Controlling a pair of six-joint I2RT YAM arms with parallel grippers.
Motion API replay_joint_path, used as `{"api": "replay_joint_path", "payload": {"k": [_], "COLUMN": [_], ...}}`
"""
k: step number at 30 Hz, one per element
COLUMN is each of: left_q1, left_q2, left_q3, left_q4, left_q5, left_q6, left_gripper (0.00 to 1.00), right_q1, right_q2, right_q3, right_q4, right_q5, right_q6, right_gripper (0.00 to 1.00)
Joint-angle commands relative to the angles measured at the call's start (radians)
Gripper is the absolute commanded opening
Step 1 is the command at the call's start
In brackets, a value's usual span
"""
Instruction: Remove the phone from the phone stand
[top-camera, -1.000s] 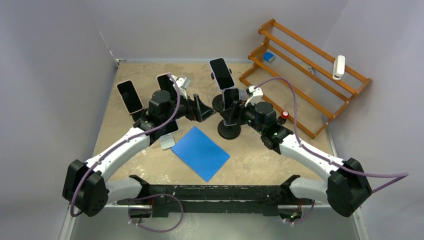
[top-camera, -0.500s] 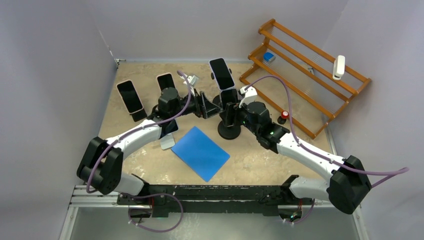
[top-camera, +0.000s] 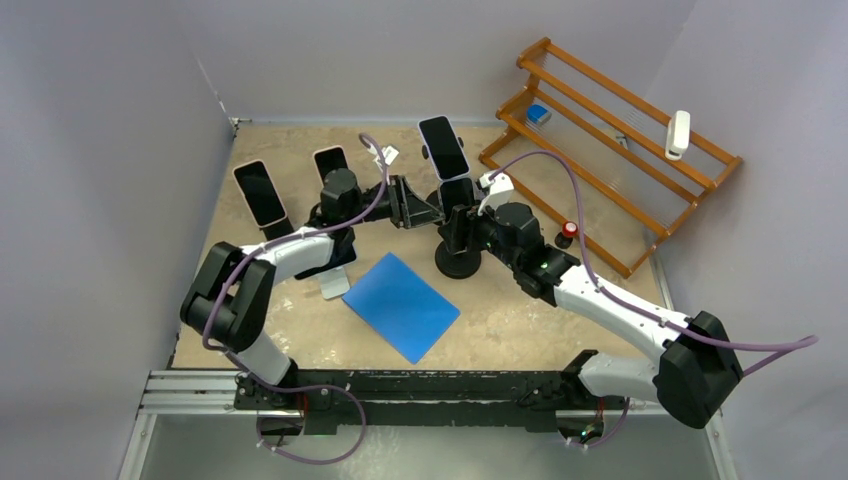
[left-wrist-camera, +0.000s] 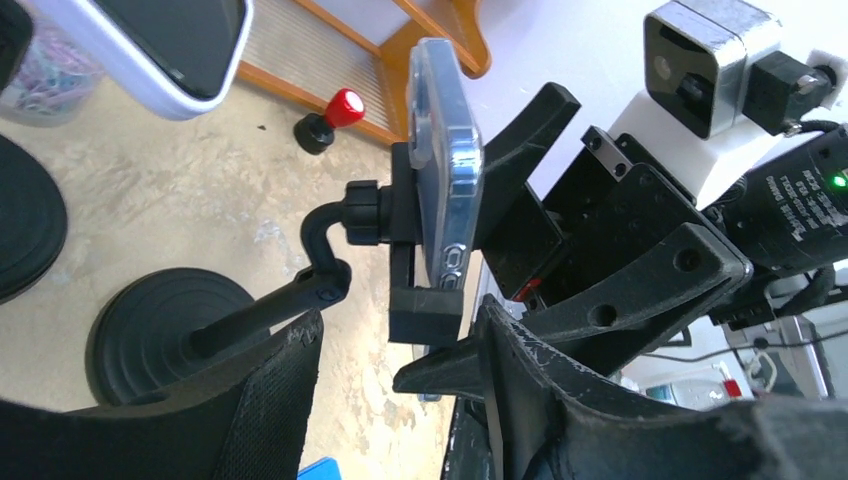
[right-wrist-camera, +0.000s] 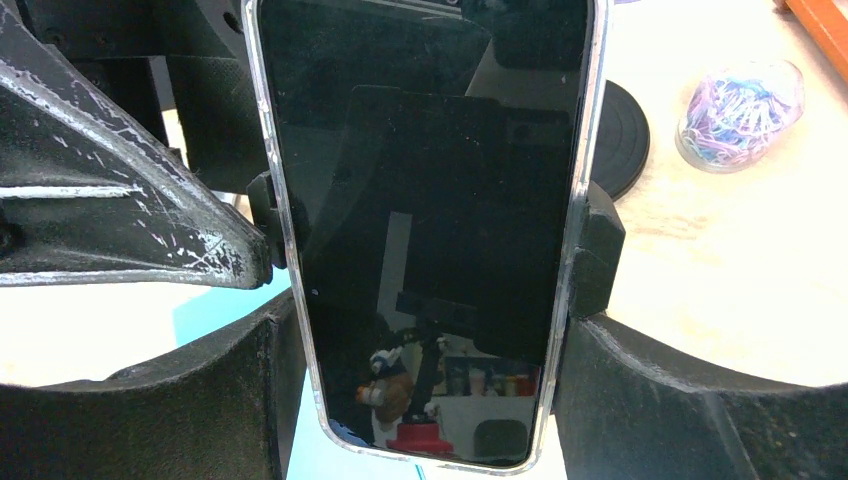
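A black phone in a clear case (right-wrist-camera: 430, 200) sits upright in the clamp of a black phone stand (top-camera: 457, 262) at the table's middle. My right gripper (right-wrist-camera: 430, 320) straddles the phone's lower half, a finger pressed on each long side; in the top view it (top-camera: 458, 226) is at the phone (top-camera: 460, 192). My left gripper (top-camera: 424, 212) reaches in from the left, open. In the left wrist view the phone (left-wrist-camera: 446, 150) is edge-on, and the stand's clamp foot (left-wrist-camera: 425, 312) lies between my open left gripper's (left-wrist-camera: 398, 328) fingers, untouched.
Three other phones on stands (top-camera: 260, 193) (top-camera: 331, 163) (top-camera: 443, 147) stand behind. A blue pad (top-camera: 400, 306) lies in front, a small white item (top-camera: 335, 285) to its left. A wooden rack (top-camera: 610, 150) fills the back right, a red-topped knob (top-camera: 569, 230) before it. A rubber-band bowl (right-wrist-camera: 740, 108) sits nearby.
My left arm has stretched right and forward, bringing its open gripper up to the stand. My right gripper shifted slightly left early on, then stayed on the phone.
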Motion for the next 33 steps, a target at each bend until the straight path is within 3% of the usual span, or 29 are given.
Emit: {"api": "replay_joint_path", "payload": {"k": [1,8,13,15,17,18,20,22,29,30,33], "left_q1": [0.005,0.005,0.006,0.007,0.008,0.008,0.009,0.008,0.008,0.008,0.008], "left_q2": [0.038,0.072,0.079,0.079,0.081,0.081,0.080,0.065,0.033,0.031,0.026], "left_q3": [0.066,0.071,0.063,0.056,0.048,0.046,0.042,0.041,0.062,0.066,0.071], "left_q4": [0.157,0.220,0.242,0.254,0.264,0.264,0.247,0.191,0.055,0.038,0.008], "left_q5": [0.097,0.141,0.147,0.145,0.136,0.131,0.113,0.074,0.009,0.004,-0.007], "left_q6": [-0.064,-0.105,-0.120,-0.125,-0.136,-0.142,-0.148,-0.145,-0.121,-0.118,-0.116], "left_gripper": [0.53,0.38,0.19,0.03,0.00,0.00,0.00,0.00,0.00,0.00,0.00], "right_q1": [0.003,0.003,0.003,0.002,0.003,0.004,0.005,0.011,0.038,0.041,0.048], "right_q2": [-0.016,-0.015,-0.014,-0.016,-0.018,-0.021,-0.027,-0.039,-0.050,-0.050,-0.047], "right_q3": [0.024,0.018,0.016,0.013,0.008,0.006,0.002,-0.012,-0.039,-0.044,-0.055], "right_q4": [0.002,0.003,0.003,0.002,0.003,0.005,0.027,0.039,0.082,0.095,0.128], "right_q5": [-0.047,-0.047,-0.047,-0.049,-0.041,-0.033,0.019,0.042,0.146,0.153,0.165], "right_q6": [-0.015,-0.018,-0.019,-0.017,-0.007,-0.007,-0.032,-0.027,-0.028,-0.029,-0.026], "right_gripper": [0.00,0.00,0.00,0.00,0.00,0.11,0.49,0.69,0.72,0.95,0.99]}}
